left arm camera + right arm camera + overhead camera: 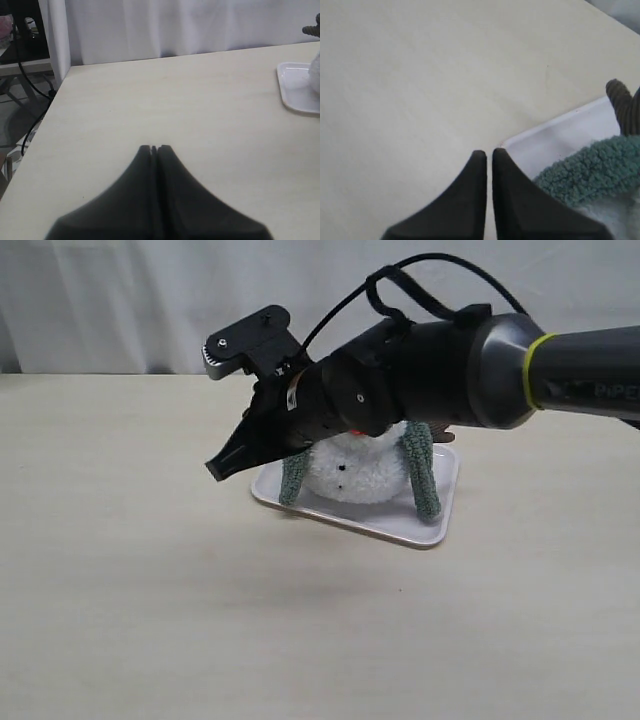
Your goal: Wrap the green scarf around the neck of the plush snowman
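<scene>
The left gripper [154,148] hangs over the table [200,640] by its left edge, jaws pressed together on nothing. In the far half, right of the middle, lies a white tray [425,530]. The snowman [355,478] stands upright on it, buttons toward the near edge, head and neck hidden behind the right arm. The scarf [425,475] runs left to right across the snowman, and both ends hang down to the tray, one on each side. The right gripper [218,470] hovers above the tray's left corner. It points down toward the left edge with a bare slit between its jaws, empty. A curtain [100,300] hangs beyond the far edge.
</scene>
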`<state>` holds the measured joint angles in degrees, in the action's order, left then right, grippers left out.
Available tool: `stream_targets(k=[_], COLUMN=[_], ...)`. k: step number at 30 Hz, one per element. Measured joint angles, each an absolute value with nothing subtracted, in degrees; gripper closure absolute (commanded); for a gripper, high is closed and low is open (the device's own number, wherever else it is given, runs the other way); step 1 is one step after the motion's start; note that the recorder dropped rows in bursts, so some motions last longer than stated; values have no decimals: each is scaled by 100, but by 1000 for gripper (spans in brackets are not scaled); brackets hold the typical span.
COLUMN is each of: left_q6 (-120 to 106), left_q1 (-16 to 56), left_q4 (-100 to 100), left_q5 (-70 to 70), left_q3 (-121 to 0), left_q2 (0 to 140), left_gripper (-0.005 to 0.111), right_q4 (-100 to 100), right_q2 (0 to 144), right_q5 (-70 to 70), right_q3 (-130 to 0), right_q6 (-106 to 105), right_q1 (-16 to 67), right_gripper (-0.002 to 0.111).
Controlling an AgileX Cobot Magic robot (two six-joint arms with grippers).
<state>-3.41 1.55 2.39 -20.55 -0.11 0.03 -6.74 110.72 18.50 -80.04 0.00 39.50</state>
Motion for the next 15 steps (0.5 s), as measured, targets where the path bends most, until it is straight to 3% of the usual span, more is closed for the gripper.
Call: stream_targets(k=[2,8,15], left_q6=[-341,-341,-341], left_q1=[155,155,155], left_q4=[239,239,239], left_q5=[-2055,-2055,-2055], left_q3=[-11,-11,-11], left_q2=[3,3,3], left_gripper=[107,107,107], right_q4=[-851,-923,-948], right_q2=[11109,11186,11193], right_q5=[1850,2370,3144], right_q3=[-7957,-7952,-7840], right_q6=[131,273,1356], right_q1=[3950,3939,3939], right_gripper=[97,60,60])
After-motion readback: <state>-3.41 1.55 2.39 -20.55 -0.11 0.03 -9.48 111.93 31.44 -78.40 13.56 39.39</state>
